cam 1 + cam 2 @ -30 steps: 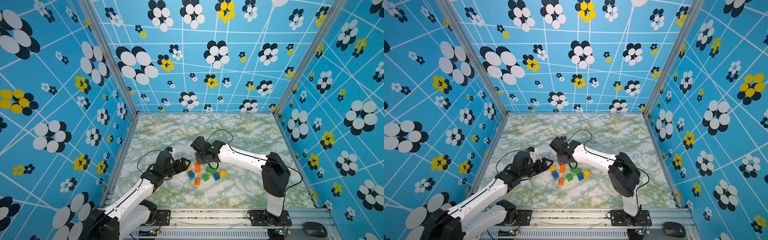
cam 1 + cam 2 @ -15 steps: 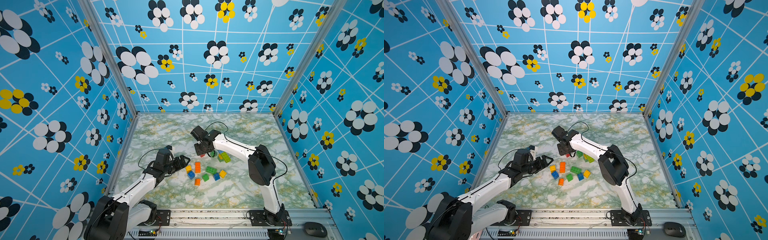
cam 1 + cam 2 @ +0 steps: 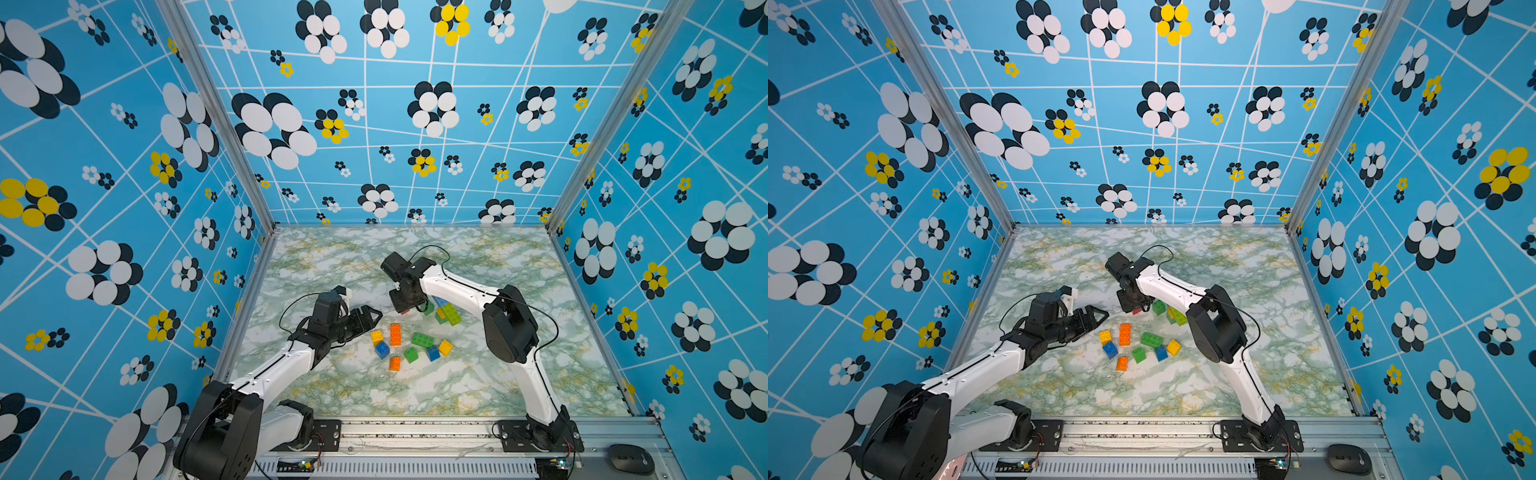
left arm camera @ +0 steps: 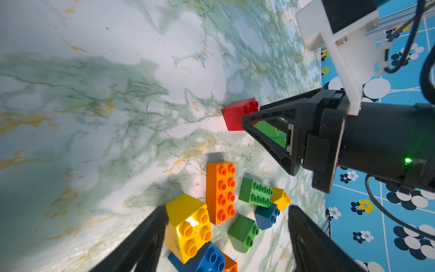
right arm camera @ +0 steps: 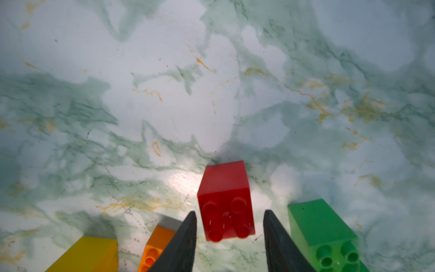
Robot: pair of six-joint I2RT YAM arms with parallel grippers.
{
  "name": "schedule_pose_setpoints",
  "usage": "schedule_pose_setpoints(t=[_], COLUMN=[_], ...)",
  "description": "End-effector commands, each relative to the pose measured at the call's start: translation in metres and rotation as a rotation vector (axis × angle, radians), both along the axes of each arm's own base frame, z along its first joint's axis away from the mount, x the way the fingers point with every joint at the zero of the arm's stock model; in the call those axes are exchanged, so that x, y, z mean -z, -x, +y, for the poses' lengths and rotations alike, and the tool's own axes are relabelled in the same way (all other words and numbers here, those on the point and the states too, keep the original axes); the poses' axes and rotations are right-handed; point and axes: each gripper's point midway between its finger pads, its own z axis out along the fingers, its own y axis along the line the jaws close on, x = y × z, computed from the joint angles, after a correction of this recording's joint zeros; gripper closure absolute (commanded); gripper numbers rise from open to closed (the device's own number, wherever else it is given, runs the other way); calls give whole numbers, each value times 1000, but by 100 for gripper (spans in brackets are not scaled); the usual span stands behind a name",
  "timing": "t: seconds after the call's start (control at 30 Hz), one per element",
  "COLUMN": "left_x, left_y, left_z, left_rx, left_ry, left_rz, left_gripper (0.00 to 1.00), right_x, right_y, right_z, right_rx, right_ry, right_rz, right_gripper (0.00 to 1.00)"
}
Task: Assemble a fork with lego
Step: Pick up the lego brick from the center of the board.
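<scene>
Right elbow (image 3: 509, 328) swung inward, right jaws apart astride red brick (image 5: 224, 200), left jaws apart

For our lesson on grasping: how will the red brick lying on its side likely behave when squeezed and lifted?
The red brick looks like hard moulded plastic, so probably stiff and light. Its glossy flat sides may slip slightly between the jaws. Blocky, on the smooth table, it should slide rather than roll if nudged.

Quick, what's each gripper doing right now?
Left gripper: open, holding nothing.
Right gripper: open, jaws either side of the red brick, not clamped.
</scene>
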Motion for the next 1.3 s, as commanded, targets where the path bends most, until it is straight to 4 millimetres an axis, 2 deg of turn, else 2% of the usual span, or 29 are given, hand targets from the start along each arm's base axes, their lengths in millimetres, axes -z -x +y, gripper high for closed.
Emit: schedule_pose_setpoints(t=[0.0,0.37,0.63,0.93,1.07,1.27], left_x=[-12,-13,-14,-17,-27,-49], left_y=[-7,-6,-5,-7,-9,-12], left_z=[-2,-1,-1,-2,-7,-39], left_rx=[11,9,12,15,37,121], left_ry=[10,8,7,5,-11,-34], left_rz=[-39,-40,-44,-54,-79,-139], left_gripper=[17,17,17,17,17,17], right_x=[9,15,15,11,-10,-84], right_y=[1,-4,-7,-7,-6,11], right_z=[-2,1,2,3,4,-4], right_rx=[-18,-16,-11,-8,-9,-51], right_ry=[26,23,17,11,-21,-159], right_rz=[31,33,26,21,-1,-97], right_gripper=[54,59,56,67,69,72])
